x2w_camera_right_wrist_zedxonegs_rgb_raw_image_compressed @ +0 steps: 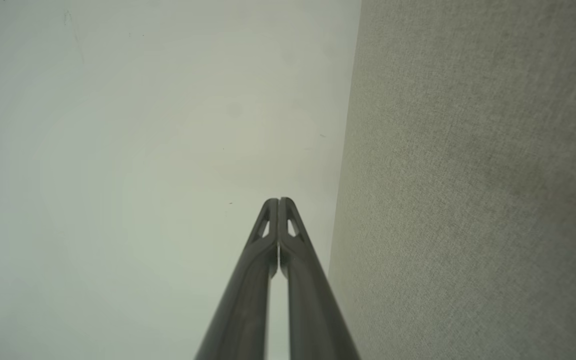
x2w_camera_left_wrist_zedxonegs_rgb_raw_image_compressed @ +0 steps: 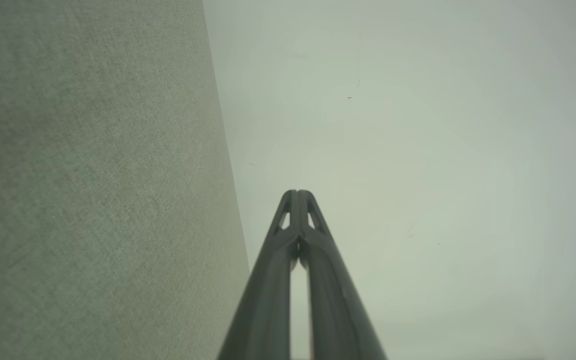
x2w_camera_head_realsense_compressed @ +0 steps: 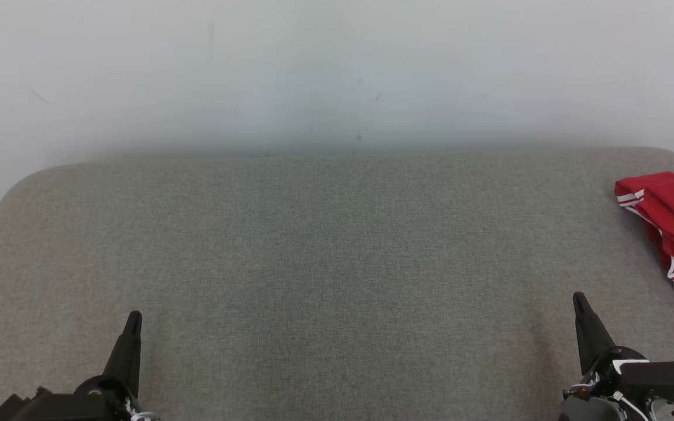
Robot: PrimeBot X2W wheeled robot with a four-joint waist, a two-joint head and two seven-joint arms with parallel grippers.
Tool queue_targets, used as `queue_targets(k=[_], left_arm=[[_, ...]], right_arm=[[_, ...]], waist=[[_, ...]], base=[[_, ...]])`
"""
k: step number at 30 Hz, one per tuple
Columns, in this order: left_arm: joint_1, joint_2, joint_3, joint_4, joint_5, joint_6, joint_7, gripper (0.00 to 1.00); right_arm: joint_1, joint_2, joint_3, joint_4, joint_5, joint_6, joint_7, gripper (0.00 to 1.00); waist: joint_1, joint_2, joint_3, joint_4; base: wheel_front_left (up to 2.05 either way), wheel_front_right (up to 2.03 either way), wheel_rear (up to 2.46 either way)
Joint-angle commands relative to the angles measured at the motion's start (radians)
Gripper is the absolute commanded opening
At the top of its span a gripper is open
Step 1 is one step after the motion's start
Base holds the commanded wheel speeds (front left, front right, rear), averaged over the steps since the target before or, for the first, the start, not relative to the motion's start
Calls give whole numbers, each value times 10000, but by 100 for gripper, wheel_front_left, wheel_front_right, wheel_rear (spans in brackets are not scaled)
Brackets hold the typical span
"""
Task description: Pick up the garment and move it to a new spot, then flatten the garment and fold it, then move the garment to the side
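Both grippers shut over a grey pad, with the red garment at the far right.

The left gripper (x2w_camera_head_realsense_compressed: 134,317) sits low at the left, its fingers (x2w_camera_left_wrist_zedxonegs_rgb_raw_image_compressed: 268,290) pressed together on nothing. The grey pad (x2w_camera_head_realsense_compressed: 337,263) stretches wide and open between the grippers, its rounded back edge meeting a pale wall (x2w_camera_head_realsense_compressed: 337,70). The right gripper (x2w_camera_head_realsense_compressed: 578,298) sits low at the right, also pressed together and holding nothing. The garment (x2w_camera_head_realsense_compressed: 673,216), red with white stripes, lies on the pad's right end, apart from the right gripper. It seems folded, though the frame cuts it off.
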Motion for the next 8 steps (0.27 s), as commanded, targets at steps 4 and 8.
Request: queue_targets(k=[4,8], left_arm=[[-47,1,29,19,-35,-31,43,0],[-47,1,28,19,-35,-31,43,0]], right_arm=[[-76,20,-20,12,-13,7,23,0],[-76,22,-23,12,-16,7,25,0]], waist=[[0,-1,0,0],[0,-1,0,0]], base=[[0,0,0],[0,0,0]])
